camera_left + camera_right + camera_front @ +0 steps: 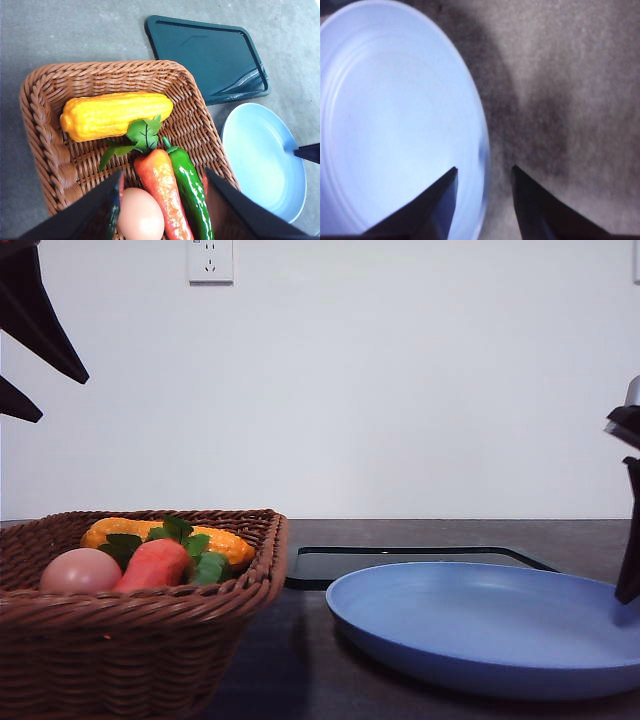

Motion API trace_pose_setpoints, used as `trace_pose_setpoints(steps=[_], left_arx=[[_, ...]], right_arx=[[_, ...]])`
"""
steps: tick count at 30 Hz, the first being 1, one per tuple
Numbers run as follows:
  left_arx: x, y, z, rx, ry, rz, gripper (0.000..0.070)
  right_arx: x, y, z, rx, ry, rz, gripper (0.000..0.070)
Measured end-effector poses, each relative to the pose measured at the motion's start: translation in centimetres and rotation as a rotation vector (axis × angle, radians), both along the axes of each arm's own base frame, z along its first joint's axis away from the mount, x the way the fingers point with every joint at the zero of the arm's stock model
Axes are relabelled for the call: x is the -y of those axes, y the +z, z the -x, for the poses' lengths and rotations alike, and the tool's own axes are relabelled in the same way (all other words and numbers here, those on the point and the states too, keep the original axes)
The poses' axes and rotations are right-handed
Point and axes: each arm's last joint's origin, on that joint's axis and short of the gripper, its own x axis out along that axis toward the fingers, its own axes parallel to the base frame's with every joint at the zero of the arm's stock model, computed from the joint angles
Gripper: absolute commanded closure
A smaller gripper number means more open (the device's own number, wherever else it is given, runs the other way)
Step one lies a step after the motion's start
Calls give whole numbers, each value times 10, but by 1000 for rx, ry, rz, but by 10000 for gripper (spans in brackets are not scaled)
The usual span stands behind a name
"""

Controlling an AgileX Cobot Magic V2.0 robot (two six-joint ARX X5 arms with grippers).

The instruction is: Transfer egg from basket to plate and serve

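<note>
The egg (140, 216) lies in the wicker basket (45, 125) well below the left tool's (162, 200) spread fingers. The right tool (484, 200), open, straddles the plate's (395, 115) rim at 3 o'clock.

The egg (80, 571) lies in the basket (150, 615) beside a red chili pepper, left of the plate (480, 625).

The basket (140, 640) runs off the front view's lower and left edges, and its near rim hides the lower part of the egg (80, 571). The plate (480, 625) is cut off at the right edge. Beyond the plate, the black tray (400, 562) is partly hidden by it. The right wrist view is blurred.
</note>
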Motion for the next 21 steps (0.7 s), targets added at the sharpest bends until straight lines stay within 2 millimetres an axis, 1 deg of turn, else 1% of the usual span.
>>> trace_pose_setpoints(steps=[3, 8, 10, 12, 17, 21], left_arx=[[0, 0, 0, 0, 0, 0, 375], [0, 0, 0, -3, 0, -1, 375], [0, -1, 0, -7, 0, -1, 375], [0, -1, 1, -8, 0, -1, 375], [1, -1, 1, -8, -8, -1, 375], [2, -1, 1, -9, -9, -1, 371]], right_arx=[[0, -6, -4, -20, -6, -2, 524], [-1, -11, -7, -32, -9, -1, 627], [-1, -11, -7, -30, -11, 2, 687], [-1, -11, -8, -24, -13, 0, 700], [-1, -8, -8, -10, -22, -10, 700], [0, 0, -6, 31, -39, 0, 700]])
